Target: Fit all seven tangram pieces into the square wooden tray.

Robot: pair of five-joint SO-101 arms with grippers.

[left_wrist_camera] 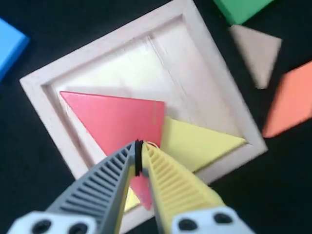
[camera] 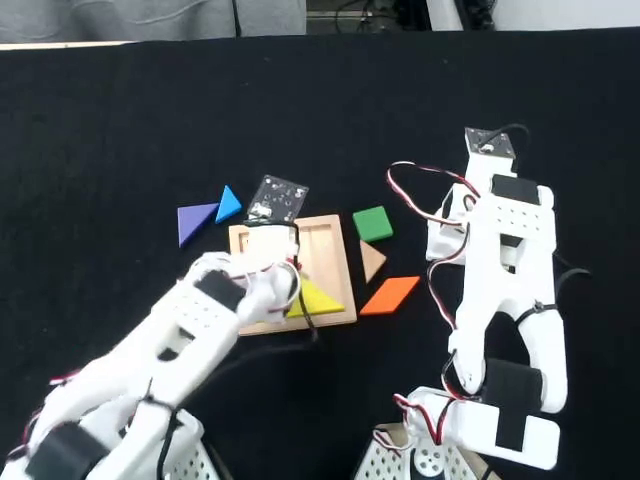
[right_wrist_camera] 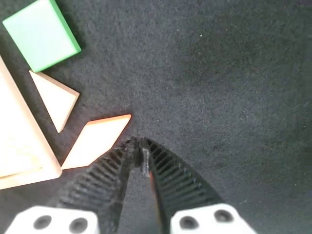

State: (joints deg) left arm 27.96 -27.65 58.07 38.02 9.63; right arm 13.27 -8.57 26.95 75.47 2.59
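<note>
The square wooden tray (camera: pixel 344 262) lies mid-table under my left arm. Inside it a red triangle (left_wrist_camera: pixel 122 119) lies partly on top of a yellow triangle (left_wrist_camera: pixel 197 144) that lies along the near side. My left gripper (left_wrist_camera: pixel 139 146) is shut, its tips down on the red triangle's edge near the yellow one. Outside the tray are a green square (camera: pixel 372 223), a tan triangle (camera: pixel 372 260), an orange parallelogram (camera: pixel 390 294), a purple triangle (camera: pixel 195 220) and a blue triangle (camera: pixel 229 204). Shut and holding nothing, my right gripper (right_wrist_camera: pixel 141 146) hangs over black cloth just beside the orange parallelogram (right_wrist_camera: pixel 95 139).
The right arm stands folded at the table's right side, with red and white cables looping beside it. Black cloth covers the whole table. Both arm bases sit at the near edge. The tray's far half (left_wrist_camera: pixel 146 63) shows bare wood.
</note>
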